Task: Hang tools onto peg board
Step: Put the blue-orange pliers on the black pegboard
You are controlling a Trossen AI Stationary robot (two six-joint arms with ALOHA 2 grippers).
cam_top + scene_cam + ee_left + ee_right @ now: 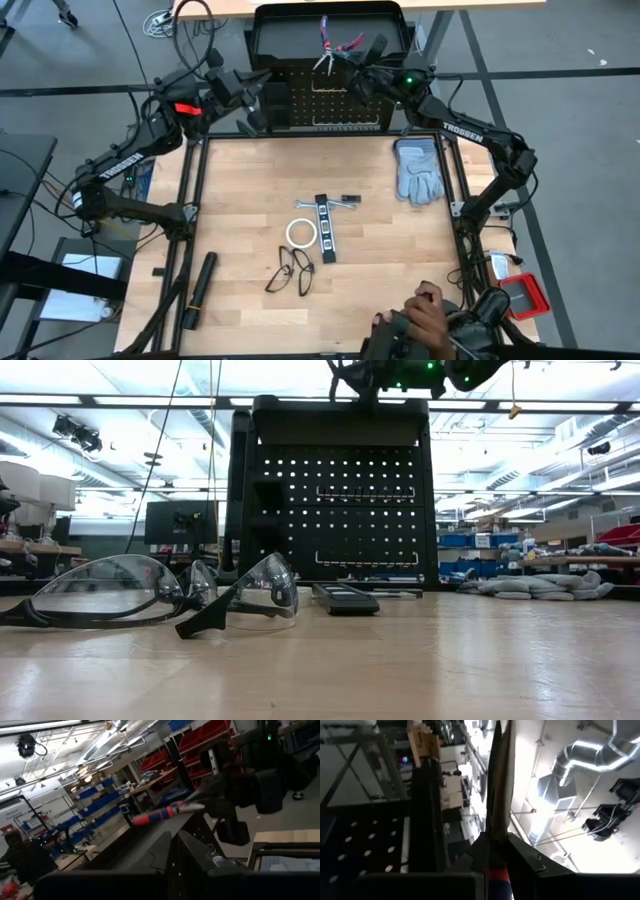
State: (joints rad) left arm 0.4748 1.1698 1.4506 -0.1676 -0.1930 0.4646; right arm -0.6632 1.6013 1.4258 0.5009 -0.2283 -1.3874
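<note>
One tool, the pliers [335, 45], is being carried at the peg board [330, 100] in the right gripper's [352, 58] clamped fingers; left gripper's [255, 100] finger state is unclear; glasses [290, 270], tape ring [301, 233], wrench [325, 205] are lying on the desk [240, 180].

Even overhead light falls on the bench [380, 280], shadows soft. From bench height, ceiling strip lights glare white behind the dark peg board [335, 500]; the near glasses [150, 595] look soft. The left wrist view is smeared and dim
</note>
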